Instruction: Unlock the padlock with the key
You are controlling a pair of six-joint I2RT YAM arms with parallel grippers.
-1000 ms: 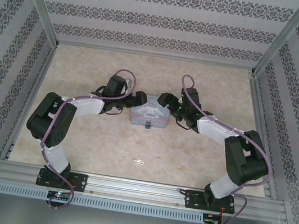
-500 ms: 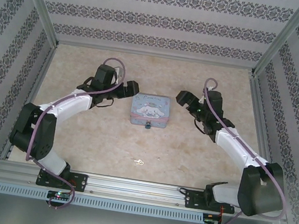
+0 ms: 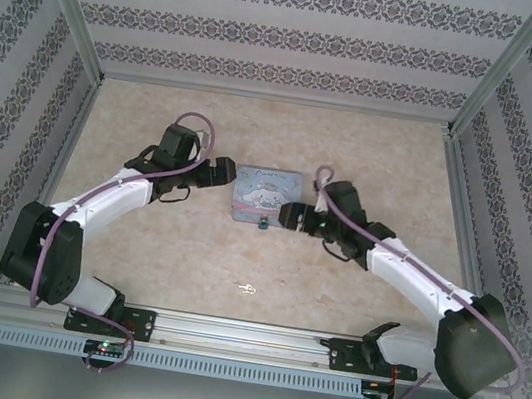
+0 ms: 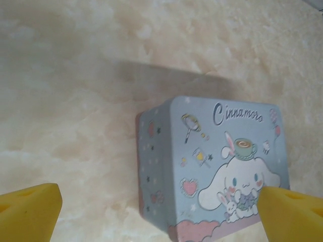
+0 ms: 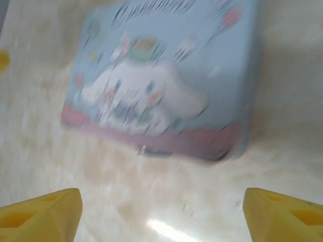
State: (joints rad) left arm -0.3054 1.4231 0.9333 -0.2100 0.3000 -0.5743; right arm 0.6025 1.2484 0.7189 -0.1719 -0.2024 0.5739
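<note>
The left tool (image 3: 226, 175) stands released, its yellow pads (image 4: 30, 209) spread wide with nothing between them, just beside the left end of the pale blue tin (image 3: 265, 191). The right tool (image 3: 290, 214) is likewise spread and empty, near the tin's right front corner; its wrist view is blurred. The padlock (image 3: 262, 223) is the small dark piece at the middle of the tin's near face, touching it (whether its shackle runs through a hasp cannot be told at this size). The key (image 3: 249, 288) lies flat on the desk (image 3: 168, 245), well apart from both tools, between the tin and the arm bases. The key looks light, stiff, thin and slippery. Since it lies flush, a pinch would best come from straight above, across its ringed head, leaving the blade free. The padlock will probably swing against the tin, so the other tool would need to steady the lock body or the light tin, which may slide
</note>
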